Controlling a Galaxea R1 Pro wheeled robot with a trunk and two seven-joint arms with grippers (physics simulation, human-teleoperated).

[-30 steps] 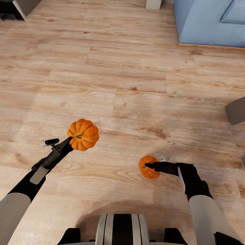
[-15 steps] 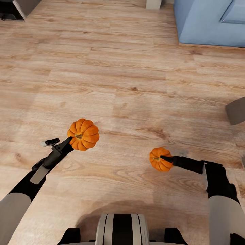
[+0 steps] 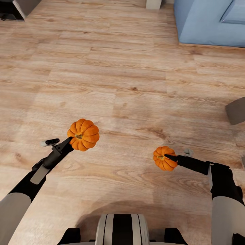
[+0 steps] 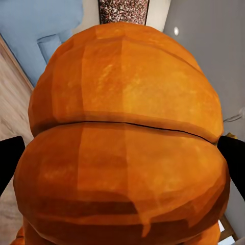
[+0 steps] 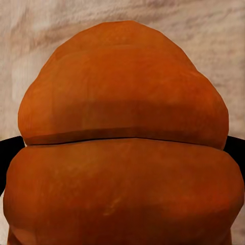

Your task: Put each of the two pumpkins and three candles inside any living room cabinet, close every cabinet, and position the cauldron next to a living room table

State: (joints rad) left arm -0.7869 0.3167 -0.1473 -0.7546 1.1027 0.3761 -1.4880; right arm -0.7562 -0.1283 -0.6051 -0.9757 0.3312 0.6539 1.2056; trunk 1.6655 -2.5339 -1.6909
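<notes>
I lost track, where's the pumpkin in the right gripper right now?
In the head view the right-hand pumpkin sits clamped in the right gripper, low on the right over bare wood floor, across from the left-hand pumpkin.

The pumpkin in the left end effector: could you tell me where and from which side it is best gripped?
Grip it across the ribbed belly, as the left end effector does now. It comes in from the side with a finger on either flank of the pumpkin. The body is squat and round, so its widest part gives opposing faces; the short stem offers too little to hold.
</notes>
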